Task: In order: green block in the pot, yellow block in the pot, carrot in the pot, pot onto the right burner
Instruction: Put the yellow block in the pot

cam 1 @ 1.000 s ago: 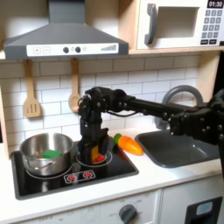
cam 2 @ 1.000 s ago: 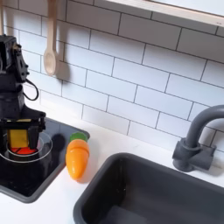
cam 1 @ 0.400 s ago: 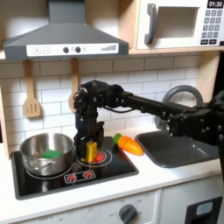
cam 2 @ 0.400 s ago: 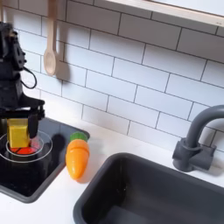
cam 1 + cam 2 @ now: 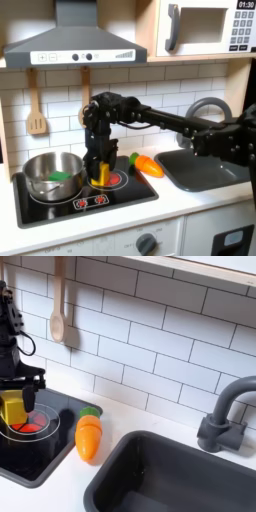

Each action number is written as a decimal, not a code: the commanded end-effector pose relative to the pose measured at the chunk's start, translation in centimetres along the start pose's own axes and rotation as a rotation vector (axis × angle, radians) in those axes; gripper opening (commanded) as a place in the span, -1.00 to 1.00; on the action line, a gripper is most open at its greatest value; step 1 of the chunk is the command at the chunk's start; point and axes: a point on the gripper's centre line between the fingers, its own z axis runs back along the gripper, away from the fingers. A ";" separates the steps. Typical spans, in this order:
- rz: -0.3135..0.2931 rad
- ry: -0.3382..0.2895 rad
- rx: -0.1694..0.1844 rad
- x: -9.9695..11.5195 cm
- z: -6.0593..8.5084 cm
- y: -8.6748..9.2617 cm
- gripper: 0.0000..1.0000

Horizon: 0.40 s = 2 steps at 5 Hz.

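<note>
The yellow block (image 5: 103, 173), between the partly open jaws of our gripper (image 5: 100, 172) on the stove's burner and right of the pot (image 5: 53, 174) in the first exterior view, looks light, rigid and smooth, so we judge its flat sides the safest hold.

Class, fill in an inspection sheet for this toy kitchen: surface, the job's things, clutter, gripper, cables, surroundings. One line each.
Surface: black stovetop set in a white counter.
Job's things: pot on the burner at the first exterior view's left, green block inside it; yellow block on the other burner; carrot lying on the counter beside the stovetop.
Clutter: nothing seen.
Gripper: gripper partly open around the yellow block.
Cables: black cable looping off the robot's arm.
Surroundings: sink, faucet, wooden spoon on the tiled wall, microwave, range hood.
</note>
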 end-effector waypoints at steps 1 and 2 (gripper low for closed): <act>-0.027 -0.020 -0.018 -0.4 1.2 -1.2 -1.00; -0.045 -0.057 -0.021 -0.6 3.2 -2.1 -1.00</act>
